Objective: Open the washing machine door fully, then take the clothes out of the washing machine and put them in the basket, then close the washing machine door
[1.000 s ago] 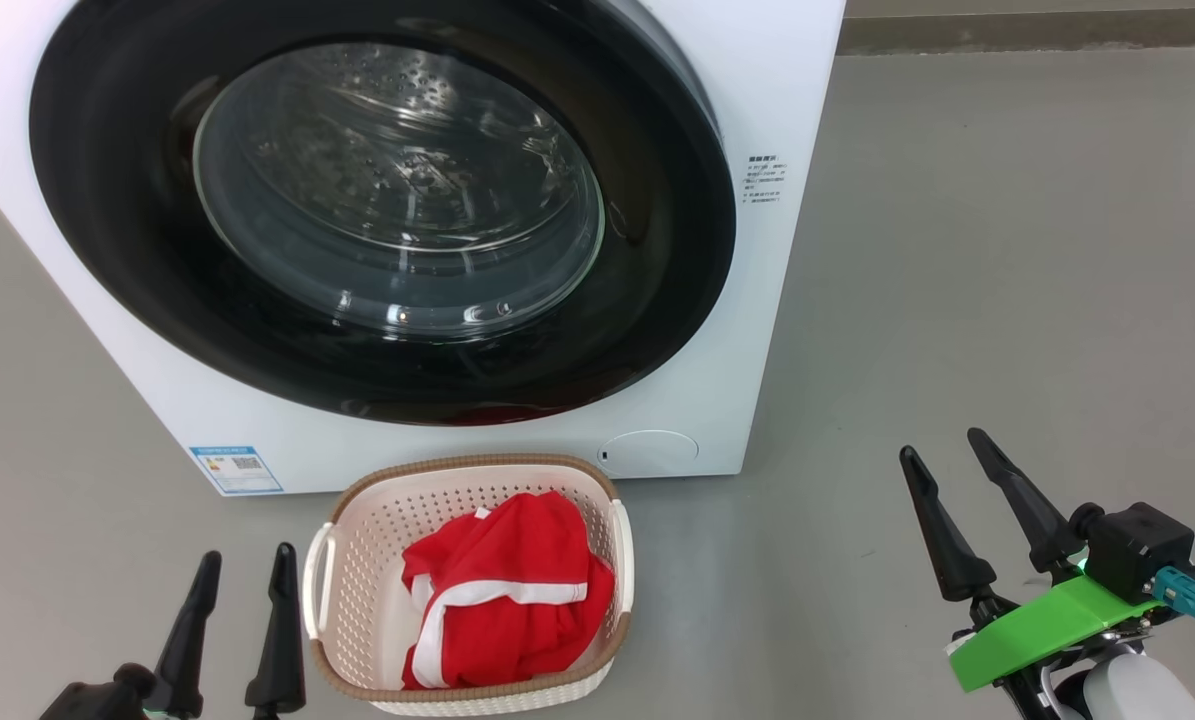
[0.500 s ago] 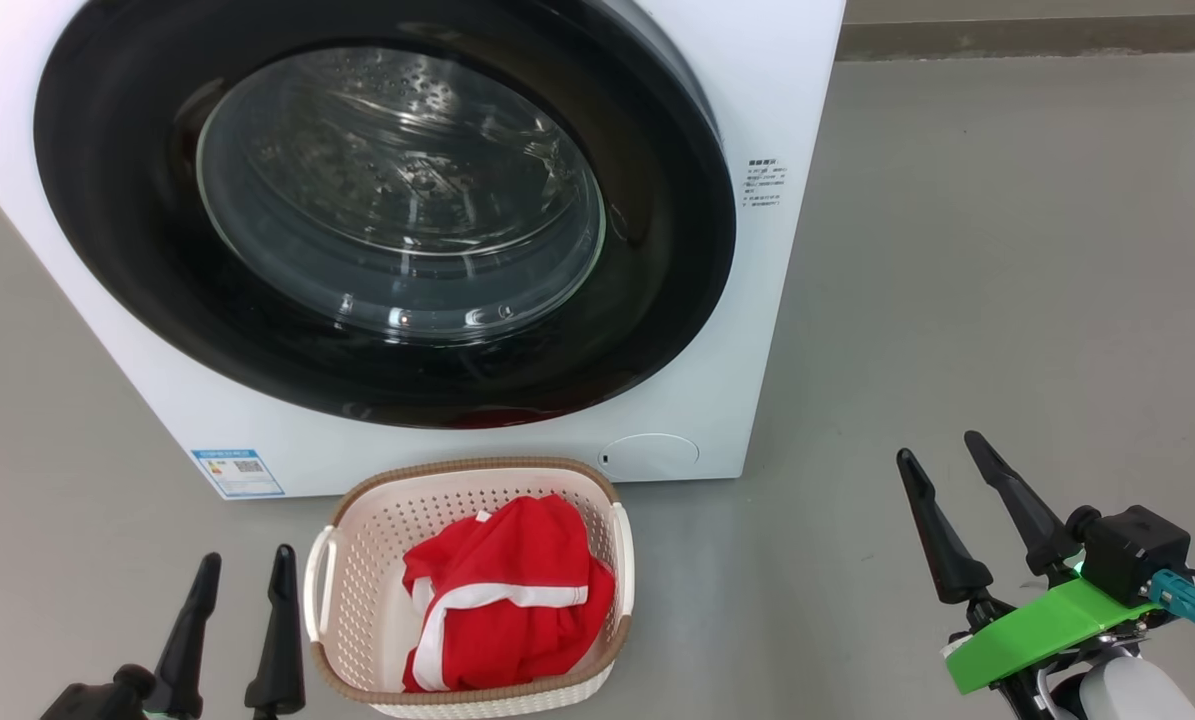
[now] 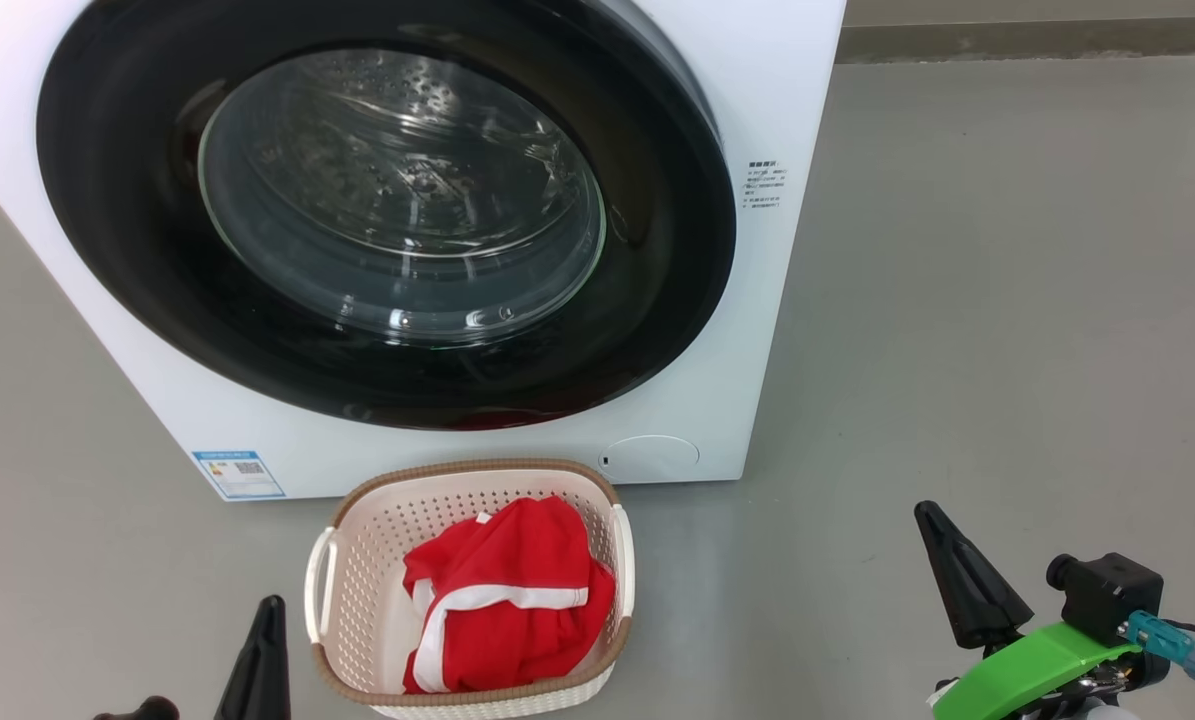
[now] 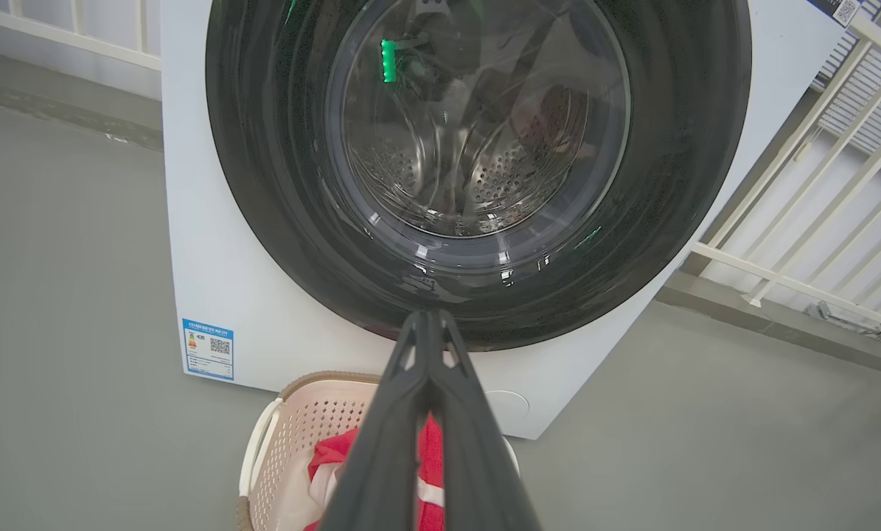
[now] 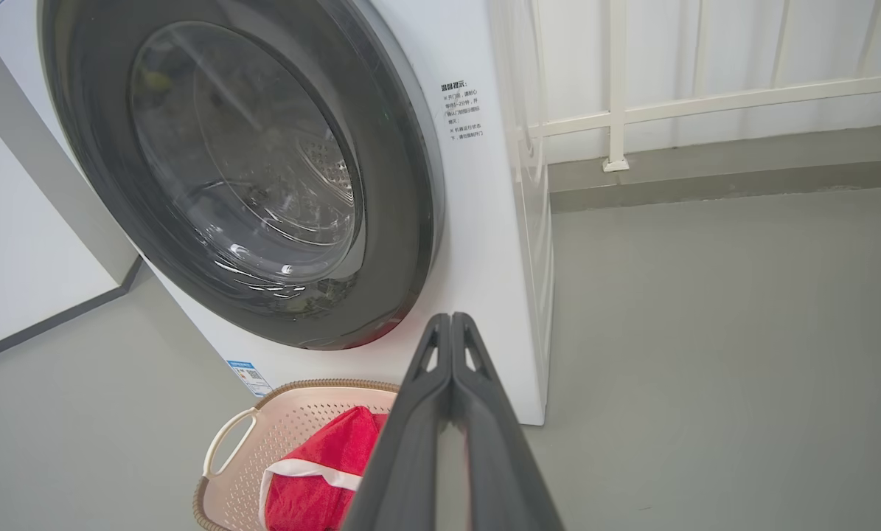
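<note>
Observe the washing machine door (image 3: 397, 210) seated shut against the front of the washing machine (image 3: 787, 90), with the steel drum (image 4: 514, 169) visible through the glass and no red fabric discernible inside. Locate the clothes (image 3: 507, 590) heaped in the basket (image 3: 377, 520), standing on the floor (image 3: 1007, 300) just in front of the washer's lower edge. Confirm the left end effector (image 3: 273, 612) with fingers pressed together, gripping nothing, just beside the basket's left handle (image 3: 315, 585). Confirm the right end effector (image 3: 932, 520) likewise pressed together and empty, well apart from the basket on its right side. Treat all three task steps as apparently complete. Regard the door as lying ahead of and above both end effectors, roughly between them, with both finger pairs pointing toward it. Take the left arm as the nearer one to basket and door rim. Expect no further grasp. For any retreat, keep the left fingers clear of the handle to avoid dragging the basket.
</note>
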You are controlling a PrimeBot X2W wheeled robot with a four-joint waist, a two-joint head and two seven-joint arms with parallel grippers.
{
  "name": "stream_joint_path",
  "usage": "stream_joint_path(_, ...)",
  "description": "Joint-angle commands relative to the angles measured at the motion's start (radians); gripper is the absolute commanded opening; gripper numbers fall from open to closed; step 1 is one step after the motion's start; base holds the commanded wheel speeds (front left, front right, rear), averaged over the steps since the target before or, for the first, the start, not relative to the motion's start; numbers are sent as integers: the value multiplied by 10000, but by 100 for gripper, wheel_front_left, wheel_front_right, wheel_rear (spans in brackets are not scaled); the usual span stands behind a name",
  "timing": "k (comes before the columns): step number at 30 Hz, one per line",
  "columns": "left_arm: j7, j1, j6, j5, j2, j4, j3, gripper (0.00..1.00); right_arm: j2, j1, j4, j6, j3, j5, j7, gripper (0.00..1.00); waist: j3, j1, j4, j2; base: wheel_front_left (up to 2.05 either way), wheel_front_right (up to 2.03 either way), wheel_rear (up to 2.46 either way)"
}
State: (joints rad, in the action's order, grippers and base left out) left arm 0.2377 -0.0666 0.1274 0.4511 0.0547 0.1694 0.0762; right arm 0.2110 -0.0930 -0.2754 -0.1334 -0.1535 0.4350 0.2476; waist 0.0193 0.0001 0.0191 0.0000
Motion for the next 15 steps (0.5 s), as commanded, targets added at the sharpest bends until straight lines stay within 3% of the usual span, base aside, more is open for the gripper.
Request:
stream_joint_path(1,-56,226,0,351,111,-197,-83,0,51,-254,259,1,109,338,-80,0,-18,20,-4,0,0,0,0)
stream_joint_path(6,-182,291,0,845,123,-147,-135,0,-6,-251,252,2,200,833,-215,0,-11,1,-12,0,0,0,0)
stream_joint_path(15,-413,420,4,1725,140,-48,-233,0,-112,-253,248,4,369,1714,-462,0,-18,-1,-26,0,0,0,0)
